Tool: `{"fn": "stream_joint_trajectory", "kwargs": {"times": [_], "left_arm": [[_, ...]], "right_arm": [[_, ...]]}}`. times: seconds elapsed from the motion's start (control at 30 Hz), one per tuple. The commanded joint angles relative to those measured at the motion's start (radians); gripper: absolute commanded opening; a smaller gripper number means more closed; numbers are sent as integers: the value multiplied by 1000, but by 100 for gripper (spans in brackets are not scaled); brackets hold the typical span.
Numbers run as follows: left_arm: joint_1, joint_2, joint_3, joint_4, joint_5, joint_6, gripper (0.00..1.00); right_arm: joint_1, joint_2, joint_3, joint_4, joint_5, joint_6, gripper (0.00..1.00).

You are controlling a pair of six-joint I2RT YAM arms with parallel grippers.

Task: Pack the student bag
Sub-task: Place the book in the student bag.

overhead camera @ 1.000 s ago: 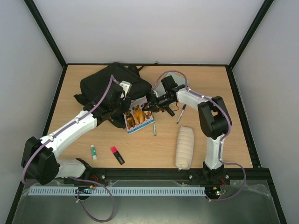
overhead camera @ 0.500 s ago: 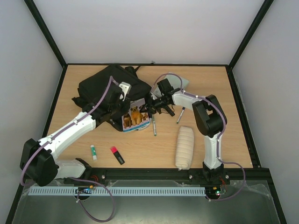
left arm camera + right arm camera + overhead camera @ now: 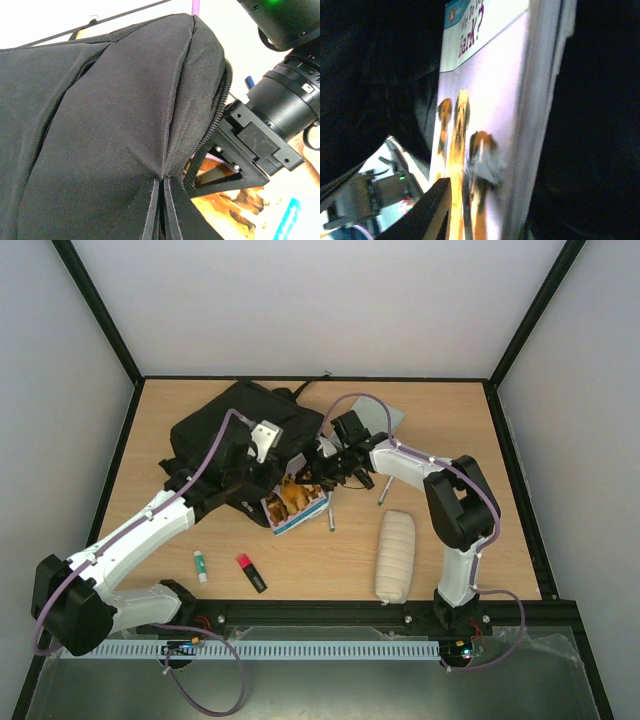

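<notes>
The student bag (image 3: 225, 425) is a black backpack lying at the back left of the table. My left gripper (image 3: 255, 468) is shut on a fold of its fabric by the zipper (image 3: 162, 200) and holds the mouth up. A dog picture book (image 3: 297, 502) leans on edge with its far end in that opening. My right gripper (image 3: 316, 472) is at the book's upper edge. In the right wrist view the book cover (image 3: 485, 100) stands beside one finger (image 3: 427, 212), with a thin gap between them. The other finger is lost in the dark of the bag (image 3: 370, 75).
A white cylindrical pouch (image 3: 395, 555) lies front right. One pen (image 3: 331, 513) lies by the book and another (image 3: 387, 483) beside the right arm. A glue stick (image 3: 201, 565) and a red highlighter (image 3: 250, 573) lie near the front. A grey flat sheet (image 3: 378, 415) sits behind the right gripper.
The book has gone from standing on edge in the right gripper to tilting into the bag's mouth, pushed left. The right jaws have parted. The left gripper keeps its pinch on the bag.
</notes>
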Motion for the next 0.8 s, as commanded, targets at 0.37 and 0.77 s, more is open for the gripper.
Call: {"fn": "stream_joint_trajectory", "kwargs": {"times": [0.37, 0.77], "left_arm": [[-18, -7, 6, 89, 34, 42, 2], [-80, -21, -7, 56, -177, 94, 2]], "right_arm": [[12, -308, -154, -93, 283, -303, 61], [92, -519, -299, -269, 277, -927, 46]]}}
